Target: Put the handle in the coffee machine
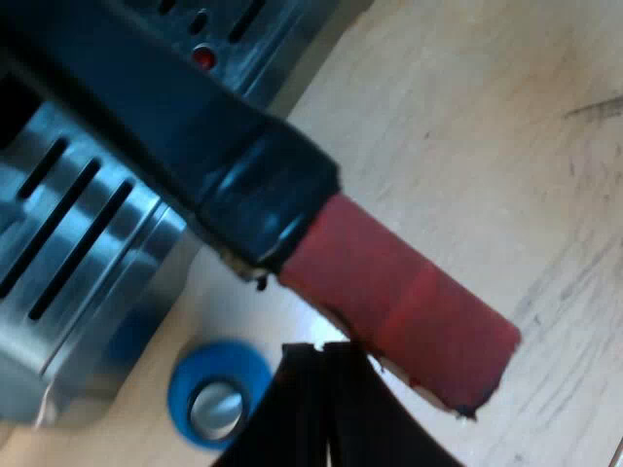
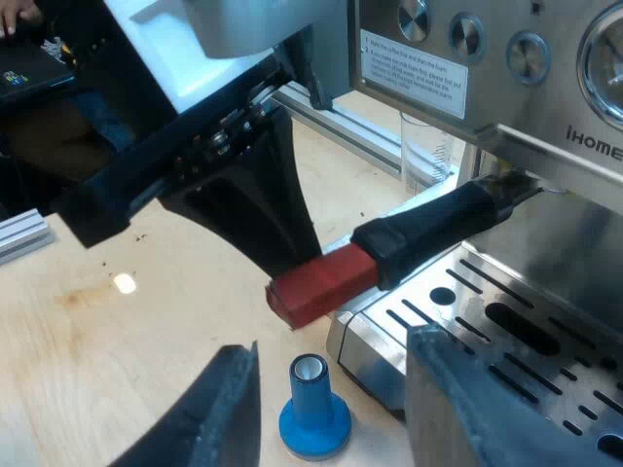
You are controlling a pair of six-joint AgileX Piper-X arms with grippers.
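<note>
Left wrist view: handle [image 1: 185, 136] runs close across the drip tray [image 1: 58, 321], with its red end [image 1: 409, 311] out over the table [image 1: 467, 117]. At the underside of the red end sits the left gripper [image 1: 326, 355]. Its fingers are pressed together with nothing between them, as far as this close angle lets me judge. Whether it touches the red end or is just beside it, I cannot say.

Right wrist view: the holder's head is up under the espresso machine [image 2: 506, 88] front and hidden there, so locked or merely offered up is undetermined. Over the blue tamper [image 2: 313, 413] the right gripper [image 2: 333, 342] hangs spread wide, holding nothing. The tamper stands upright on the table just beside the tray.

Handling, judged: the holder is metal, stiff, and probably heavy at the head. The dark grip looks smooth and possibly slippery. The red end looks wrapped and should give better friction. Grip or push near the red end for most leverage in a locking turn.

Containers: measuring glass [image 2: 426, 146] stands beside the machine, apparently empty. The holder's basket is hidden, contents unknown.
</note>
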